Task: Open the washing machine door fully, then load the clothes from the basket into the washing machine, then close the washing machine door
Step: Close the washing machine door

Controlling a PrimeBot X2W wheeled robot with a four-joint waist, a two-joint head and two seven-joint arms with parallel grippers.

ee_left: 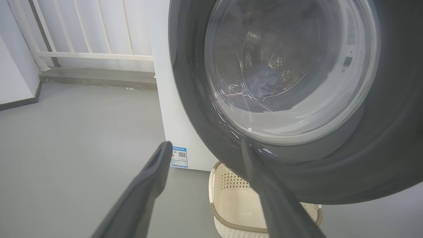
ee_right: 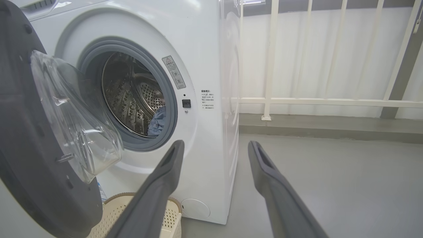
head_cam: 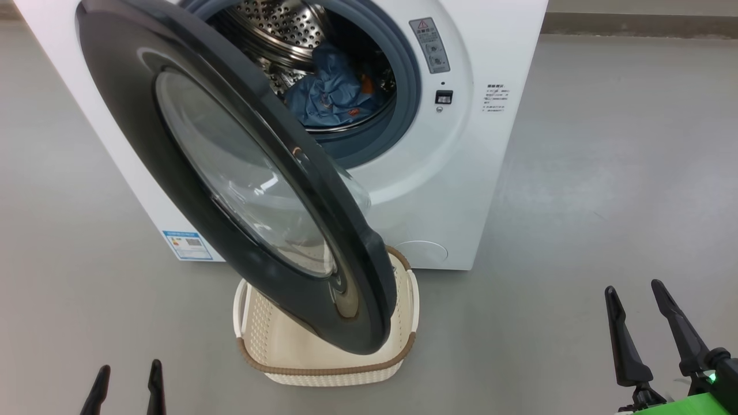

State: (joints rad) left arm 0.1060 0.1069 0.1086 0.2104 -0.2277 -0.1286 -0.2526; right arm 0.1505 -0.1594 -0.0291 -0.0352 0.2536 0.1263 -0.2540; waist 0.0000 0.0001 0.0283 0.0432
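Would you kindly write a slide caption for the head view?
Washing machine door part-open above the basket, clothes in the drum, left gripper and right gripper open.

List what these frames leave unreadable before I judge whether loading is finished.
Head view: the door covers much of the basket, so leftover items inside cannot be ruled out.
Head view: the door hides the left side of the drum; how many clothes lie inside the washing machine is unclear.
Left wrist view: clothes show as a dim blur through the door glass.
Head view: the warning label text is too small to read.
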